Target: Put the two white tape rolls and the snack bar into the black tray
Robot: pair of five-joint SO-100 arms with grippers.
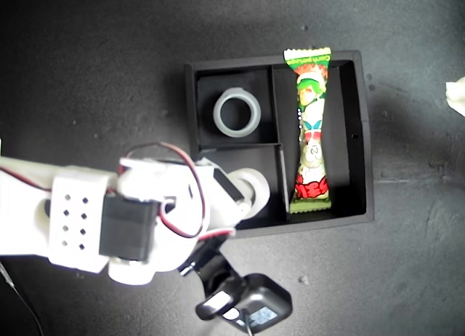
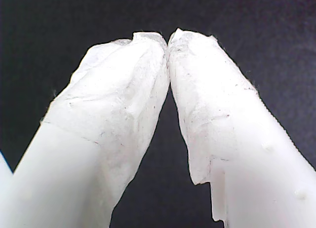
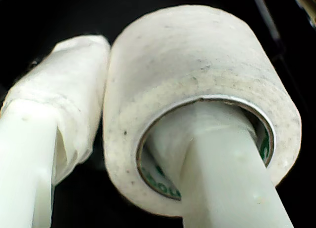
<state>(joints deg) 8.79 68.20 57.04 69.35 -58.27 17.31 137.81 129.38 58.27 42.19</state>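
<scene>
My second gripper (image 3: 106, 134) was clamped on a white tape roll (image 3: 197, 75), one finger through its hole, the other pressed on the outside wall; in the exterior view that roll (image 1: 254, 185) sat over the black tray (image 1: 365, 132), at the small compartment nearest the arm. My first gripper (image 2: 169, 40) was closed on nothing, tips touching, over dark surface. The other tape roll (image 1: 237, 112) lay flat in the far small compartment, the snack bar (image 1: 311, 132) in the long one.

A robot test bench: matte black tabletop (image 1: 87, 74), the black tray on it.
</scene>
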